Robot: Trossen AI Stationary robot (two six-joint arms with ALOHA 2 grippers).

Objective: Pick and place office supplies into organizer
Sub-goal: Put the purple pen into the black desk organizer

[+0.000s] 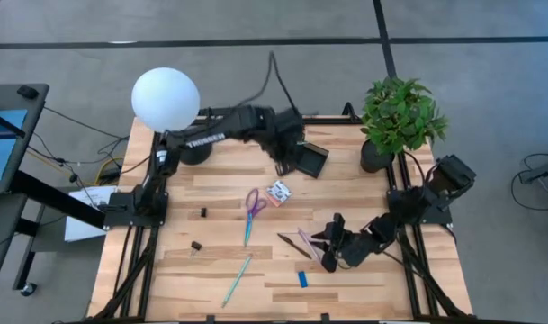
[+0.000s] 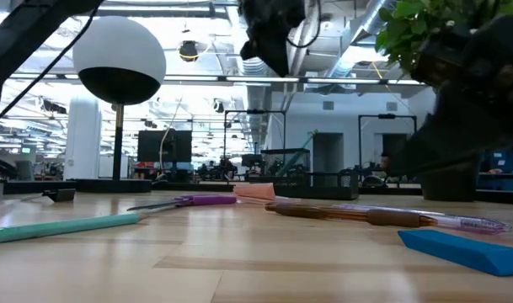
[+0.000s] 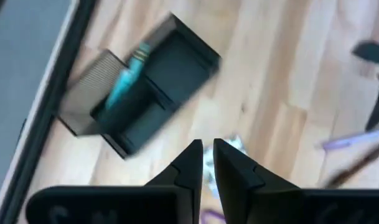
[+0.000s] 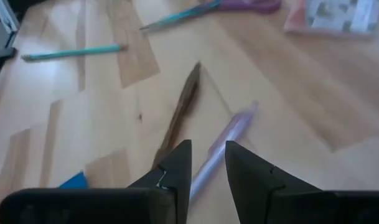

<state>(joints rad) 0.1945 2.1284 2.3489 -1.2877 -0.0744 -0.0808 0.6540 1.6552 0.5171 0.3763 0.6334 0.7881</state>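
Left end effector (image 3: pixel 206 163) being held nearly clenched, empty, above small black compartmented organizer (image 3: pixel 145 93), thin teal pen (image 3: pixel 128 76) inside. Right end effector (image 4: pixel 206 165) being held slightly parted, grasping nothing, over translucent pink pen (image 4: pixel 223 146) on wooden counter (image 4: pixel 289 106).

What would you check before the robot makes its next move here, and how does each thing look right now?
1. Organizer upright and reachable: ok.
2. Teal pen already in the organizer: ok.
3. Left tool empty, nearly shut, above the white patterned packet: ok.
4. Right tool over the dark pen and pink pen, gripping neither: ok.
5. Which pen it aims for: cannot tell.
6. Scissors and blue block lying free: ok.
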